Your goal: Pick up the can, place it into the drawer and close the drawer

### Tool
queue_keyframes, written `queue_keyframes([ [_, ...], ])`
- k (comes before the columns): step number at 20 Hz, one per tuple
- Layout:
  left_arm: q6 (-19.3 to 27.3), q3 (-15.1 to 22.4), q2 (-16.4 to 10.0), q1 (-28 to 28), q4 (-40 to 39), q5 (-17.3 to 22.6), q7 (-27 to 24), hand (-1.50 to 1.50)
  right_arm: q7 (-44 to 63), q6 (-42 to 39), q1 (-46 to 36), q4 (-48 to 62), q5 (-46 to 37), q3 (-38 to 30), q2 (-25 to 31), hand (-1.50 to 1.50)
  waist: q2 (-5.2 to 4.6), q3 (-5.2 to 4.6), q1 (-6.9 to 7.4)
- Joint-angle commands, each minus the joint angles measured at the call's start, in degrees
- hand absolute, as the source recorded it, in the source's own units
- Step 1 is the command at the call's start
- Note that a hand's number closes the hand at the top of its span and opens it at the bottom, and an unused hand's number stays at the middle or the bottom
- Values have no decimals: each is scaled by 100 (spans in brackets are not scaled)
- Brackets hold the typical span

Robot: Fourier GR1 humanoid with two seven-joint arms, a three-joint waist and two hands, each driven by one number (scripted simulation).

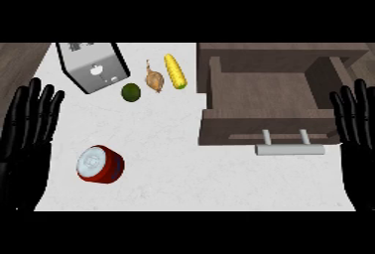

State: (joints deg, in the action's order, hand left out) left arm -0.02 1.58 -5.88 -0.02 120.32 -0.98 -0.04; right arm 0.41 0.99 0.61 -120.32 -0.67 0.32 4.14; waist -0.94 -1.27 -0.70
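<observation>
A red can [100, 164] with a silver lid lies on the white counter at the lower left. The brown wooden drawer [264, 128] stands pulled open at the upper right, nothing inside it, with a silver bar handle [288, 149] on its front. My left hand [29, 130] rests open at the left edge, fingers up, a short way left of the can. At the right edge my right hand [357, 134] rests open beside the drawer's right wall. Neither hand touches anything.
A silver toaster [92, 67] stands at the back left. Beside it lie a green lime [130, 92], a brown onion [155, 79] and a yellow corn cob [174, 71]. The white counter [190, 183] runs on past the lower edge.
</observation>
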Motion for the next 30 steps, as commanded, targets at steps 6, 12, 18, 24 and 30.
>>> queue_keyframes([
  [6,-2753,1027,-712,119,110,2276,-493,-150,-184,-55,-182,75,-115,-28,104,-150,101,98,-11],
  [12,-3597,-128,-2317,1077,-11,3232,557,-150,1292,86,595,-65,128,-271,123,-150,113,122,82],
  [18,-3847,-649,-2415,1145,102,3922,944,-150,1292,19,682,-108,-46,-215,105,-150,101,128,78],
  [24,-4315,-1160,-2412,1383,-433,4132,854,-150,209,-445,1609,20,289,-539,84,-150,103,129,63],
  [30,-3994,-1034,-2272,406,-928,4175,1500,-150,479,-479,1345,-20,195,-552,69,-150,94,128,38],
])
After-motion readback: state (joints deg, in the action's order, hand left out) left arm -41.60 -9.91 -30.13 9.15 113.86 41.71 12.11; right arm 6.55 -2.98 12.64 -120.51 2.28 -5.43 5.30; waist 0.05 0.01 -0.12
